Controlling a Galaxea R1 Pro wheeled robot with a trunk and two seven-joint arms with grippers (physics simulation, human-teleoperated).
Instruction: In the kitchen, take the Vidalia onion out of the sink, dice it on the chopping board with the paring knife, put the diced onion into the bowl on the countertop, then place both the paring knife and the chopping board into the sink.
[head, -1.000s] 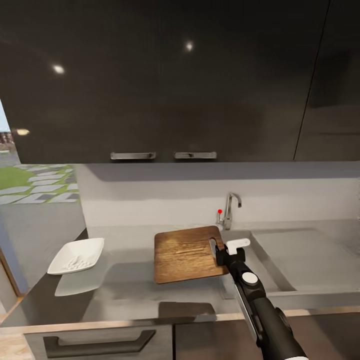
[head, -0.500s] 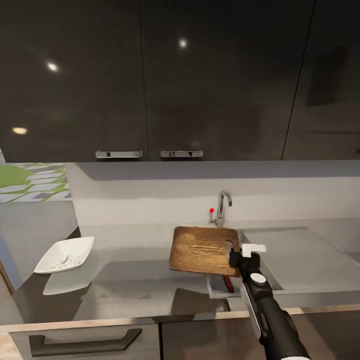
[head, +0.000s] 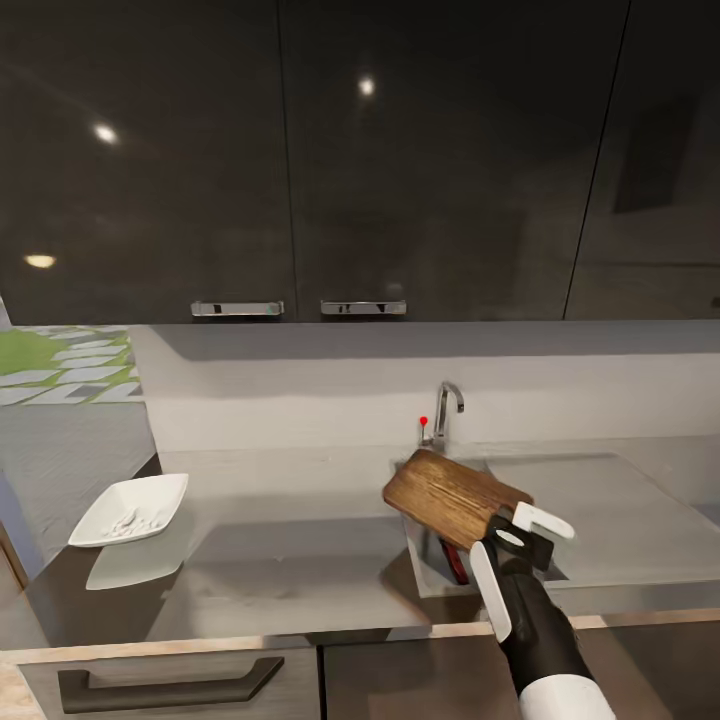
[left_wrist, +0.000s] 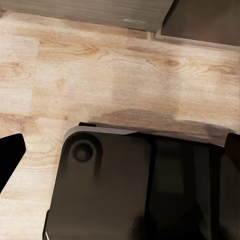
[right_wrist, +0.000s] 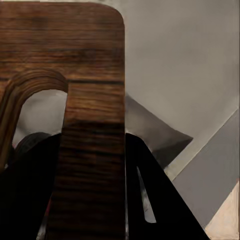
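Observation:
In the head view my right gripper (head: 512, 538) is shut on the handle-slot end of the brown chopping board (head: 452, 495). The board hangs tilted over the basin of the grey sink (head: 610, 500), its far corner highest. Under it, inside the basin, lies the paring knife (head: 455, 564), with part of its red handle showing. The right wrist view shows the board (right_wrist: 75, 50) clamped between my dark fingers (right_wrist: 145, 175). The white bowl (head: 128, 508) stands at the left on the countertop (head: 270, 560), with small pale pieces in it. My left gripper (left_wrist: 120, 152) is open above the wood floor.
The chrome faucet (head: 446, 408) with its red knob (head: 423, 421) rises behind the basin. Dark wall cabinets (head: 330, 160) hang above the counter. A drawer handle (head: 160, 690) sits below the counter's front edge. My own dark base (left_wrist: 130, 190) lies under the left gripper.
The board has moved right over the basin and tilted, with my right gripper still shut on it. The knife in the basin is still partly covered. The head camera shifted early on.

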